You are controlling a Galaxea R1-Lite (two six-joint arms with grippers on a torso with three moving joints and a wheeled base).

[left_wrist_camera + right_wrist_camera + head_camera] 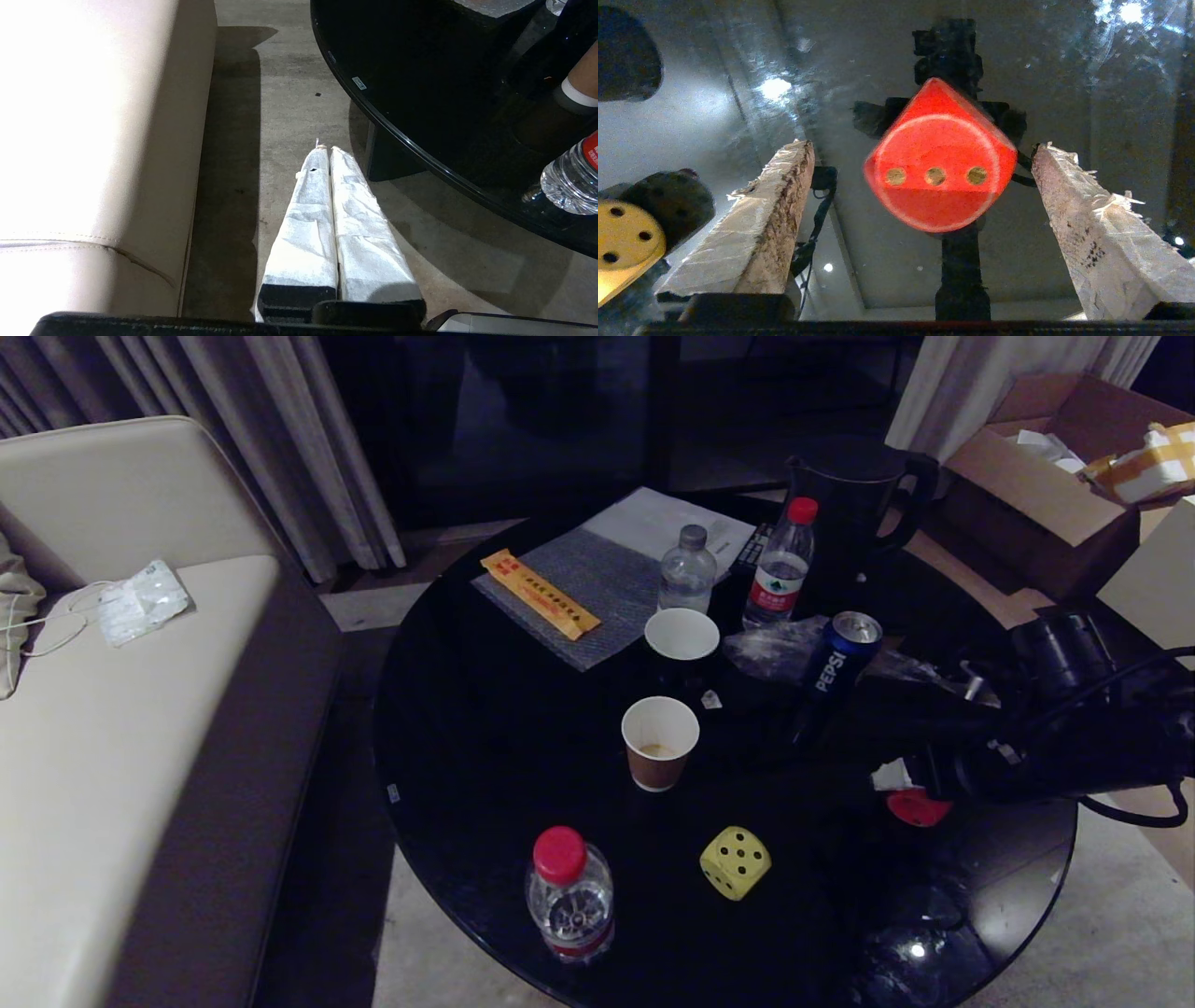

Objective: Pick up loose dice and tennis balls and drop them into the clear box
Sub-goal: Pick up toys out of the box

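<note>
Red die between spread fingers near the table's right edge

The right gripper [924, 186] stood spread around the red die [941, 172], touching neither side; the yellow die [735, 862] lay near the front edge, the left gripper [329, 154] pressed together.

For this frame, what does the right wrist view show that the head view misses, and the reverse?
Right wrist only: the right gripper open, its padded fingers either side of the red die, three pips in a row, no contact.

Head only: cups, bottles, Pepsi can, kettle, sofa; no clear box there.

Both: red die, yellow die, black table.
</note>
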